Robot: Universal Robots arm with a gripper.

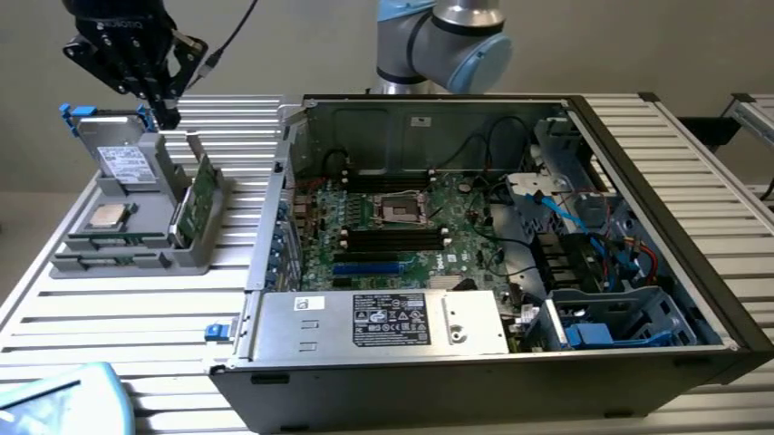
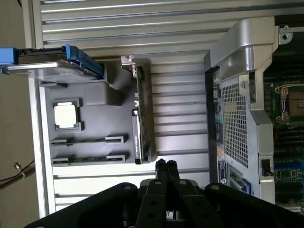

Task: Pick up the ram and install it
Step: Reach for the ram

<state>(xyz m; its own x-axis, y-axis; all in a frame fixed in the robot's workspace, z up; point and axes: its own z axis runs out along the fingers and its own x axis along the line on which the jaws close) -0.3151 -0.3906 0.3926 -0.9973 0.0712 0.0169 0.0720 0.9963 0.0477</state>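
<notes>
The end effector [image 2: 166,165] hangs above the tray [image 1: 194,260] with its two fingers pressed together and nothing between them. It is over the tray's edge, close to the upright card [image 2: 142,109].

The ram [image 2: 89,140] appears to sit in the tray. It shows as a thin dark strip standing edge-on in one of the tray's two narrow holders, next to the CPU [image 2: 66,115]. It is across the card from the end effector. I judge this from its shape, because little green is visible at this angle.

Several things could go wrong from here:
- **Closed fingers:** they cannot straddle the strip, so coming down this way would drive the tips onto its top edge or onto the tray.
- **The card:** it stands taller than the ram and close by, so a low sideways path across the tray could knock it.
- **Wrong part:** the card is also green and nearer, so it could be picked up by mistake.
- **Poor alignment:** the ram is thin, and a pinch placed slightly off could tilt it in its holder or catch the holder's clips.
</notes>
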